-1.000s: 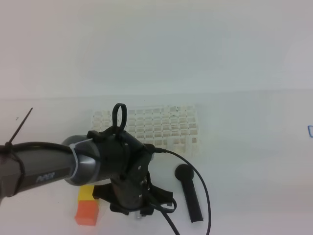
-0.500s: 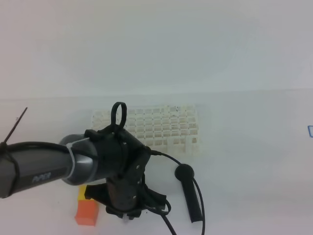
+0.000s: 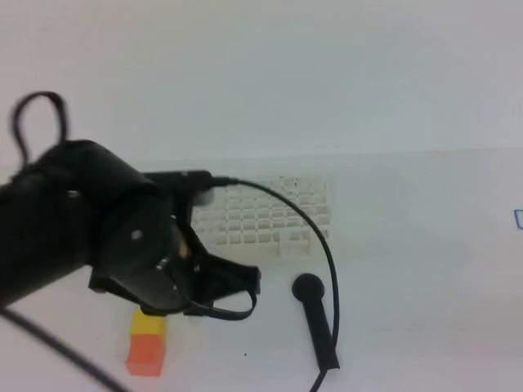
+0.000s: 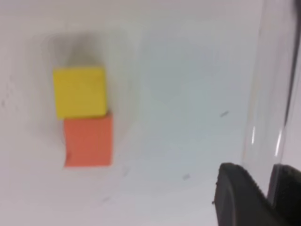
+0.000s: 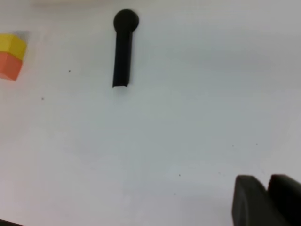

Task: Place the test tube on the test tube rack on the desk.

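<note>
Our left gripper (image 4: 270,188) is clamped on the tube (image 4: 273,94), above the surface (image 4: 178,94) near the rack (image 3: 265,214).

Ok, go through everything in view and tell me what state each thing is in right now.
Left pincer: shut on the test tube, above the desk.
Right pincer: hovering, holding nothing visible.
Test tube rack: upright, no tube visible in it.
Black stick: lying flat.
Yellow-and-orange block: resting on the desk.

Glossy clear test tube (image 4: 275,84), matt white plastic test tube rack (image 3: 270,214), smooth white desk (image 3: 425,245).
</note>
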You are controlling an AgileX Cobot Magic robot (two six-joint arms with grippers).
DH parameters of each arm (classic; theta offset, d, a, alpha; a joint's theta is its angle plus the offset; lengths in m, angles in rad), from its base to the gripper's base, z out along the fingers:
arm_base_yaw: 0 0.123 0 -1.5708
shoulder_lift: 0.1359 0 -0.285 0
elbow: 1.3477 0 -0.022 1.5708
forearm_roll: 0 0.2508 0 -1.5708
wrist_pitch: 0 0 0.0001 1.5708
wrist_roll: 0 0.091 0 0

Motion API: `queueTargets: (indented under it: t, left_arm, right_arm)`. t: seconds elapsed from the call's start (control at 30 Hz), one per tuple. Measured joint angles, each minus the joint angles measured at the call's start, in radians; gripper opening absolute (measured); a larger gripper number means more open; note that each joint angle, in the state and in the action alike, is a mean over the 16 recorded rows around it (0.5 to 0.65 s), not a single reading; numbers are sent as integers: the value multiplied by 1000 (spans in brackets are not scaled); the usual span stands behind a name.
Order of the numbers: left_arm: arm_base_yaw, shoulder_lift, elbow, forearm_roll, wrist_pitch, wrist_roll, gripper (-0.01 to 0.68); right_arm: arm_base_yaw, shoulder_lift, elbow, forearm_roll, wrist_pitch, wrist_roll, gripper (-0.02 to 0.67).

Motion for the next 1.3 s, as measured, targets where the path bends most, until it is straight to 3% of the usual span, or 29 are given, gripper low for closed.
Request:
queueTargets:
  t: [0.23,0.57,0.73,0.93,1.3]
  left_arm:
    - [0,-316,136,50,-265,-5,0]
    - [0,-710,551,215,-903,-1,13]
    - [0,-801,719,265,-1132,11,13]
    - [0,-826,812,276,-1257,29,20]
    - [0,-819,830,278,-1293,54,13]
  right_arm:
    - [0,0,0,139,-42,-99,91]
    - [0,0,0,449,-142,-403,91]
    - [1,4,0,606,-174,-573,91]
    - [22,27,0,733,-186,-723,91]
    - [122,161,-1,807,-235,-893,91]
